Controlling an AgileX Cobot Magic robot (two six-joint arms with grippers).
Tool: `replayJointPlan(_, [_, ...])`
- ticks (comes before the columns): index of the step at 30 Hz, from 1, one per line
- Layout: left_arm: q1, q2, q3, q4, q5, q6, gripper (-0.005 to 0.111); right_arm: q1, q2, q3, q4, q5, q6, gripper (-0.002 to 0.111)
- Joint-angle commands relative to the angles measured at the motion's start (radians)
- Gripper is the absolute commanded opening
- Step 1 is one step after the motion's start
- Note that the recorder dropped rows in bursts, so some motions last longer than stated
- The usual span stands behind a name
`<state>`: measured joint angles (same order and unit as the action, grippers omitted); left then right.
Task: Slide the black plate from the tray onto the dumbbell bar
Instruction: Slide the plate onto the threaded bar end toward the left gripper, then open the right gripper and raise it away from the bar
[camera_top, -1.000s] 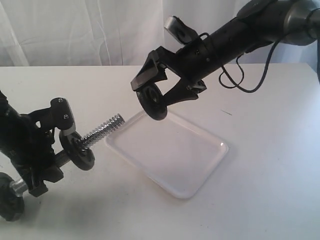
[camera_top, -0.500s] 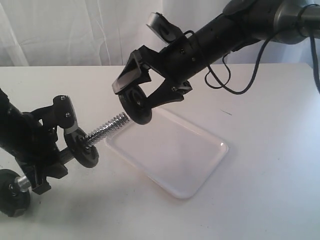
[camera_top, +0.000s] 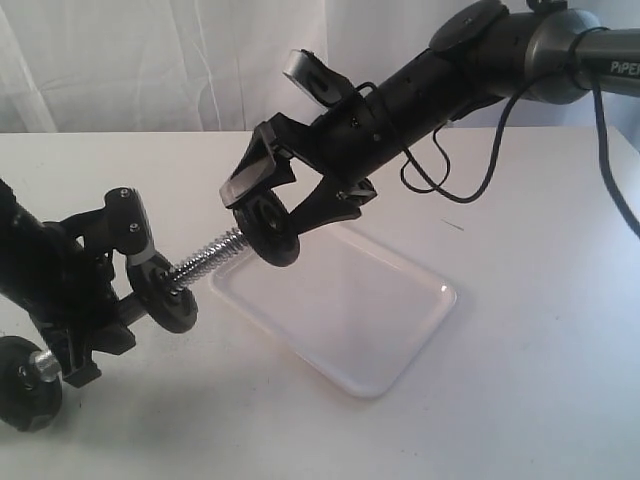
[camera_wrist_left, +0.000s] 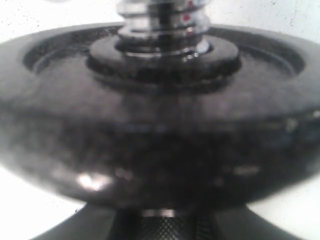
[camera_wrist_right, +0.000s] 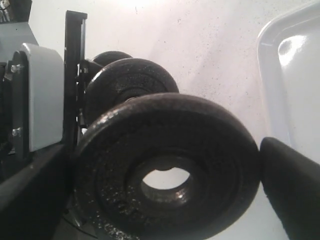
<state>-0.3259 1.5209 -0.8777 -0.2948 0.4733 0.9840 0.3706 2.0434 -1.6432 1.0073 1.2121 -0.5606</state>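
Observation:
My right gripper (camera_top: 275, 212) is shut on the black plate (camera_top: 268, 230), which it holds on edge above the table, left of the tray (camera_top: 400, 330). In the right wrist view the plate (camera_wrist_right: 210, 145) sits clamped between both fingers (camera_wrist_right: 292, 192), and only pale table shows through its hole. The dumbbell bar (camera_top: 208, 257) slants up to the right, and its threaded tip meets the plate's far side. My left gripper (camera_top: 108, 300) grips the bar just behind a black disc (camera_top: 166, 297). That disc (camera_wrist_left: 160, 125) fills the left wrist view and hides the jaws.
A thick black disc (camera_top: 25, 385) sits on the bar's lower end at the table's front left. The tray holds nothing. White curtains hang behind the table. A black cable (camera_top: 470, 175) loops under the right arm.
My right gripper has carried the black plate left and slightly down, from over the tray's corner to the bar's threaded tip. The left arm and bar shifted slightly.

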Motion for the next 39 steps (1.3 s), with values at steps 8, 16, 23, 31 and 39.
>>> replayJointPlan(8, [-0.001,-0.058,-0.025,-0.064,-0.038,0.019,0.0,0.001,-0.008,-0.007,0.113,0.009,-0.02,0.0])
replayJointPlan(16, [-0.001,-0.058,-0.025,-0.079,-0.033,0.028,0.0,0.001,-0.008,-0.007,0.117,0.009,-0.042,0.0])
replayJointPlan(23, [-0.005,-0.058,-0.025,-0.169,-0.033,0.118,0.0,0.001,-0.008,-0.007,0.117,0.009,-0.046,0.0])
replayJointPlan(31, [-0.007,-0.062,-0.025,-0.208,-0.029,0.141,0.0,0.001,-0.008,-0.007,0.129,0.009,-0.046,0.0])
replayJointPlan(39, [-0.007,-0.088,-0.032,-0.222,-0.061,0.159,0.0,0.014,-0.008,-0.007,0.152,0.009,-0.049,0.0])
